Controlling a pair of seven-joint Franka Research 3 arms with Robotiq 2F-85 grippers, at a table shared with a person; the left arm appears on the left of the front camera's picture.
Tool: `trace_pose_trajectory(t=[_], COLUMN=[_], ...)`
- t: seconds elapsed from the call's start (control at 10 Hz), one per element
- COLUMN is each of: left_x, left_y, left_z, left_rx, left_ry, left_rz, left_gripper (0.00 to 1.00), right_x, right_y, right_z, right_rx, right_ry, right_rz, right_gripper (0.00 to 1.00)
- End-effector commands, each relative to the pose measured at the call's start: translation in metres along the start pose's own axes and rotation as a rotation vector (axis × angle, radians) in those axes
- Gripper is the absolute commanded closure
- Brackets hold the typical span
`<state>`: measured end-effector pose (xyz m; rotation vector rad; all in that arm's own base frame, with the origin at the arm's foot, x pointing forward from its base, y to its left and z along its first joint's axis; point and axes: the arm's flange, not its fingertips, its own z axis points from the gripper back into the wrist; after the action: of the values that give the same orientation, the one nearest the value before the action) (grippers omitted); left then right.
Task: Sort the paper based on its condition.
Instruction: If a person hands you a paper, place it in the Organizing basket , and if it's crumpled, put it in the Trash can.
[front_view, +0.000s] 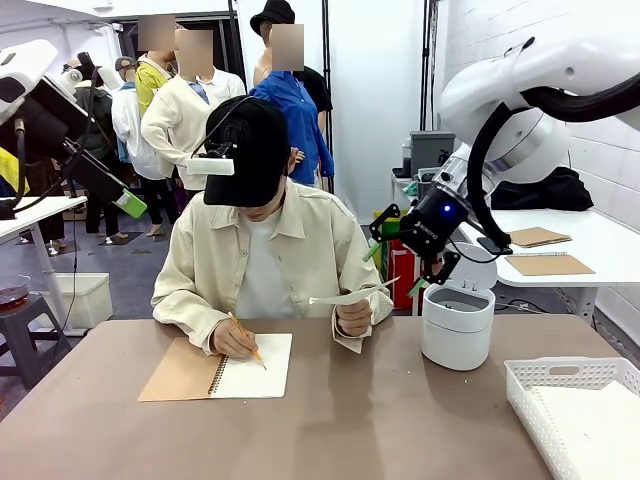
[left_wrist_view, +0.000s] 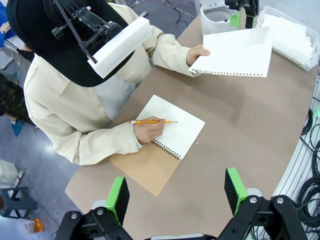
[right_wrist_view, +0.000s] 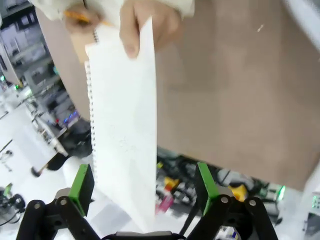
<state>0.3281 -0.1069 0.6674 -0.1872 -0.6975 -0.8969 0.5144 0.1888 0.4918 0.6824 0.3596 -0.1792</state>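
The person holds out a white sheet of paper with a perforated edge in one hand, toward my right gripper. In the right wrist view the paper reaches down between the green pads, which stand wide apart; my right gripper is open and not clamped on it. The left wrist view shows the same paper held flat above the table. My left gripper hangs open high over the table's left end, holding nothing. More white sheets lie in the white basket.
The person writes with a pencil in a spiral notebook with a brown cover, at the table's middle left. A white round bin stands just under my right gripper. The basket sits at the near right corner.
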Motion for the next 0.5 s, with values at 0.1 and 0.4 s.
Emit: trace_pose_trajectory(t=[0.1,0.4], left_x=[0.001,0.001], left_y=[0.001,0.001], left_z=[0.0,0.0], left_rx=[0.002,0.002], left_ry=[-0.003,-0.003], left_rz=[0.004,0.004], left_gripper=[0.0,0.0], right_x=[0.024,0.026], right_y=[-0.011,-0.023], right_z=[-0.008,-0.03], right_rx=[0.127,0.189], right_ry=[0.122,0.162], right_rz=[-0.136,-0.152], right_gripper=[0.0,0.0])
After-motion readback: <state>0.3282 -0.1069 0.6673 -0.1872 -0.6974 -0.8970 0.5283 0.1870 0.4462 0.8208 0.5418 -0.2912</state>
